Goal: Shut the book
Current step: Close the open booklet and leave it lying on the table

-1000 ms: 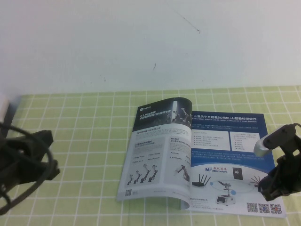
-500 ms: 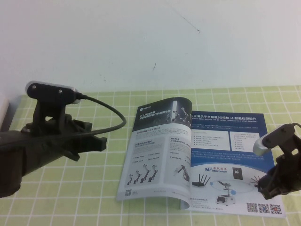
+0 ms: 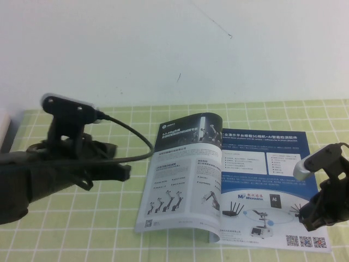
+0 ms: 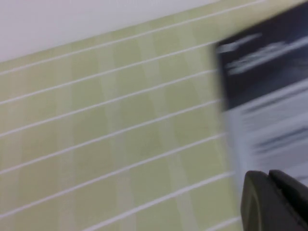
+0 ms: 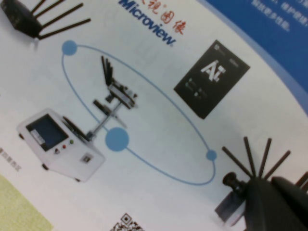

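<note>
— On the checked surface [image 3: 109, 229], item one?
— Book [image 3: 256, 174], lying open. Left claw [image 3: 126, 172] has swung in near its curled page [image 3: 180, 185] (grip cannot be told). Right claw [image 3: 305, 215] over the other page, likewise. Closing not begun.

The desk [image 3: 327, 114] is covered by a light-green cloth [image 3: 98, 240] printed with thin white lines that form a grid of square cells. The cloth lies flat. At its far edge it meets a plain white wall [image 3: 109, 54]. The wall carries a small dark speck [image 3: 230, 36], a second short dark mark [image 3: 179, 75] lower down, and a faint thin scratch [image 3: 210, 19] running diagonally towards the speck. A pale white object [image 3: 3, 128] sits at the far left of the desk, cut off by the frame; its type cannot be determined.
</note>
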